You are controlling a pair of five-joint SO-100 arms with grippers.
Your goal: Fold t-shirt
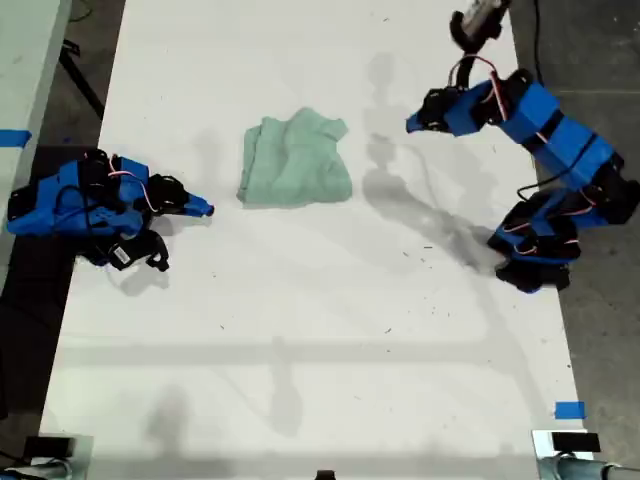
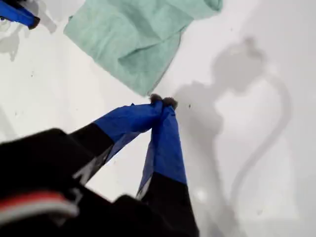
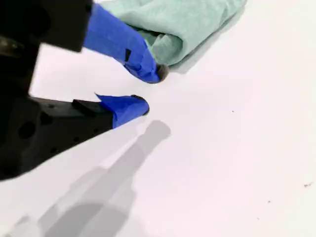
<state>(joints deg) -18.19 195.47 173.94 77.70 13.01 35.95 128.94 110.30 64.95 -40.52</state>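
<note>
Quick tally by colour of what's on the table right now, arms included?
Mint green: 1, the t-shirt, bunched up.
Blue: 2, my first gripper, raised, and my second gripper, low beside the shirt; neither holds anything.
Total: 3.

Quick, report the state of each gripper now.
My first gripper: closed, empty, raised above the table near the t-shirt.
My second gripper: open, empty, just short of the t-shirt's edge.
</note>
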